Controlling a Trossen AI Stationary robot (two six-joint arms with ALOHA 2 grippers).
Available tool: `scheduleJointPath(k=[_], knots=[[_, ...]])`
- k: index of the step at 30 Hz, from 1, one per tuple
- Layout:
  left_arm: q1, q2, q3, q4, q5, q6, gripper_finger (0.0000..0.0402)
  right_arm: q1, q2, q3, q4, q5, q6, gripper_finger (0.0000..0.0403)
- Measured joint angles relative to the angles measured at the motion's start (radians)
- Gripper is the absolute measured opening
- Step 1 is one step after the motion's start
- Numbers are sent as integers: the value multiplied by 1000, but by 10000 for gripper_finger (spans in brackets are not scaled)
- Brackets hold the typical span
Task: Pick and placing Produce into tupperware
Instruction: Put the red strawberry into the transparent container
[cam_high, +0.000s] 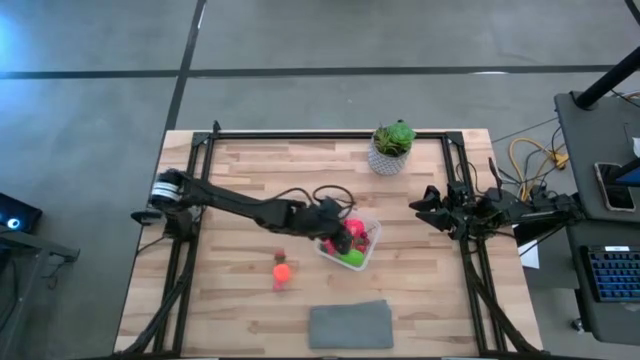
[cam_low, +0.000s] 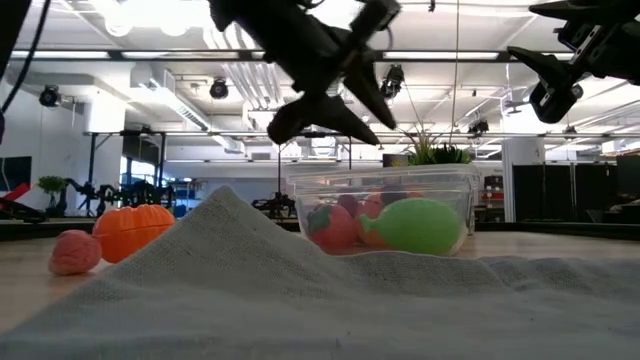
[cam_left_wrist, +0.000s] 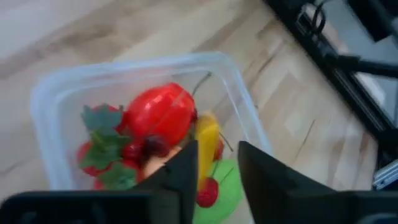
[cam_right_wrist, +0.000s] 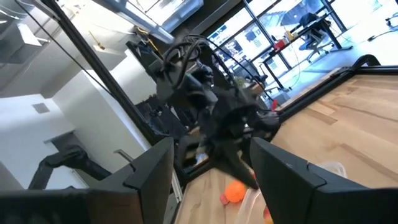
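The left gripper (cam_left_wrist: 214, 171) hung right over the clear tupperware (cam_high: 371, 248). Its two dark fingers (cam_left_wrist: 180, 177) stood a little apart, with a small gap between them, and they held nothing. Just under the fingers, inside the tub, lay a heap of produce. A big shiny red piece (cam_left_wrist: 160, 113) sat just ahead of the fingertips. A thin yellow piece (cam_left_wrist: 207, 138) showed through the gap between the fingers, and a round green piece (cam_left_wrist: 222, 186) lay below the gap. Green leaves (cam_left_wrist: 106, 134) and small dark red berries (cam_left_wrist: 149, 147) sat beside the red piece.

From the low camera, the fingers pointed down above the tub's rim and did not touch it. The green piece and some red ones showed through the clear wall.

Three pieces were not in the tub. An orange piece (cam_high: 283, 269) and two small reddish pieces (cam_high: 280, 256) lay on the wooden table (cam_high: 250, 180), well away from the left fingers and touching each other.

The right gripper (cam_high: 428, 206) waited far off at the other side of the table, up in the air. Its fingers (cam_right_wrist: 283, 171) were wide apart and held nothing.

A grey cloth (cam_high: 350, 325) lay near the front edge. A green plant in a white pot (cam_high: 391, 148) stood at the back.
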Motion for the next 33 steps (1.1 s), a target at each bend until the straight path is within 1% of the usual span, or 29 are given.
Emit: scheduleJointPath(k=[4, 7, 9, 11, 15, 16, 17, 18, 21, 22, 23, 26, 29, 33], knots=[[-1, 69, 104, -88, 9, 7, 155, 0, 1, 0, 0, 0, 0, 206], [0, 64, 175, -261, 31, 10, 185, 0, 1, 0, -1, 0, 0, 206], [-4, 38, 210, -424, 47, 36, 193, 0, 0, 0, 1, 0, 0, 206], [-28, 3, 228, -587, 55, 113, 195, 0, 1, 0, 0, 0, 0, 206], [-115, -76, 226, -763, 65, 375, 196, 0, 1, 0, 0, 0, 0, 206], [-136, -90, 220, -810, 68, 384, 196, 0, 1, 0, 0, 0, 0, 206], [-150, -95, 217, -858, 72, 332, 196, 0, 1, 0, 0, 0, 0, 206], [-153, -96, 216, -912, 85, 203, 196, 0, 1, 0, 0, 0, 0, 206], [-118, -95, 197, -1124, 148, -361, 196, 0, 0, 0, 0, 0, 0, 206], [-109, -95, 188, -1144, 173, -530, 196, 0, 0, 0, 0, 0, 0, 206], [-107, -97, 178, -1128, 182, -630, 196, 0, 0, 0, 0, 0, 0, 206], [-137, -103, 154, -1063, 149, -755, 196, 0, 1, 0, 0, 0, 0, 206], [-154, -97, 140, -991, 134, -787, 196, 0, 1, 0, 0, 0, 0, 206], [-178, -59, 115, -968, 128, -857, 196, 0, 0, 0, 0, 0, 0, 206]])
